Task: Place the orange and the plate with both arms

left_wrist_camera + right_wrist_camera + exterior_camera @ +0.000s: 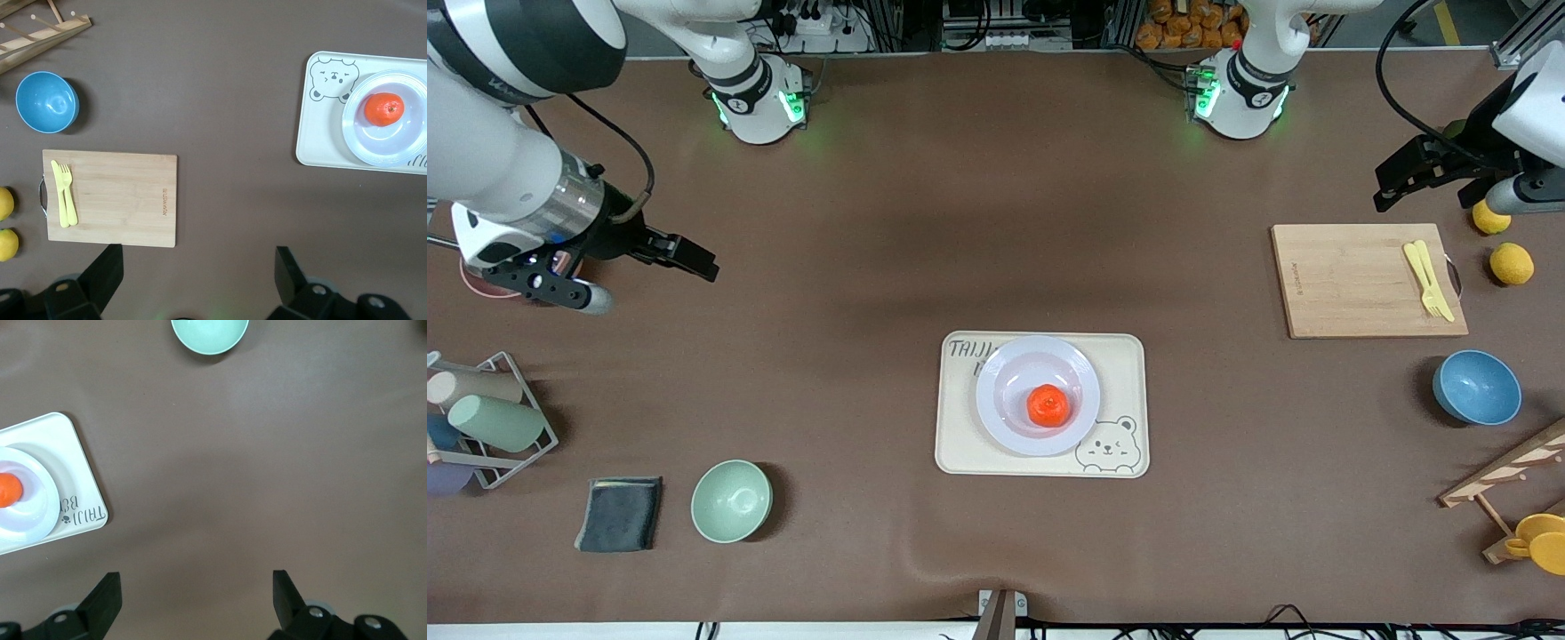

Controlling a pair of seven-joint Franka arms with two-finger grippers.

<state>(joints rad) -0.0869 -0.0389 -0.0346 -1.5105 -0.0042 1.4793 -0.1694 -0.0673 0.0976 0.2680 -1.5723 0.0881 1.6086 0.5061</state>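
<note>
Right gripper [685,255] hangs over bare brown table [854,249] at its arm's end, jaws spread wide and holding nothing. The small reddish-orange mandarin [1048,405] sits in the middle of the round pale lavender plate [1005,373], which rests on the cream bear-print tray [960,444], well apart from both jaws. Left gripper [1409,178] hovers near the wooden cutting board [1352,284], jaws wide apart and empty too.
</note>
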